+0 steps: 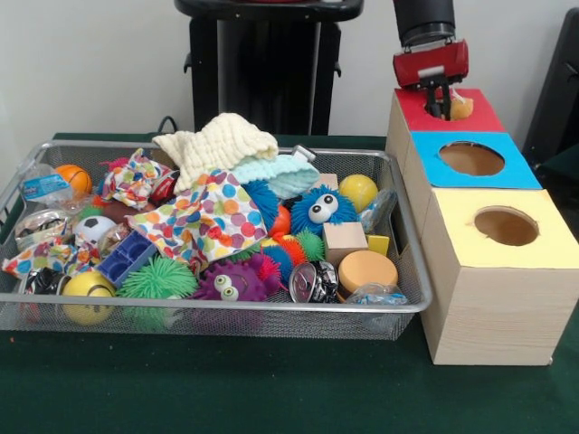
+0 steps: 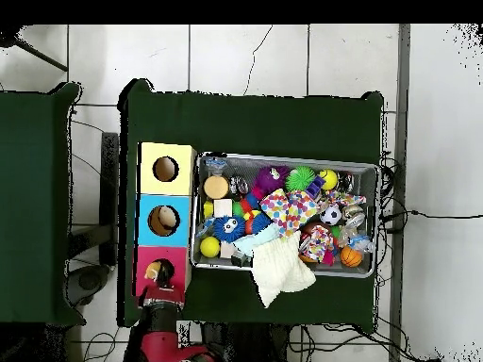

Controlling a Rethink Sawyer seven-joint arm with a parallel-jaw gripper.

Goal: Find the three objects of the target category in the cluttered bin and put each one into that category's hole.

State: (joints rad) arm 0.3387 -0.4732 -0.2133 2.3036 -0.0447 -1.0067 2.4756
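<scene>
The gripper is hovering over the red-topped box, fingers closed around a small orange-tan object (seemingly light and firm enough to pinch at its edge) — just beside the cluttered bin — with its hole directly beneath.

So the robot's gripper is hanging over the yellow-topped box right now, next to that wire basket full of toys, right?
Not quite. The gripper hangs over the red-topped box, the one farthest from the camera in the front view, not the yellow-topped box, which stands at the near end of the row. The wire basket full of toys does sit beside the boxes.
</scene>
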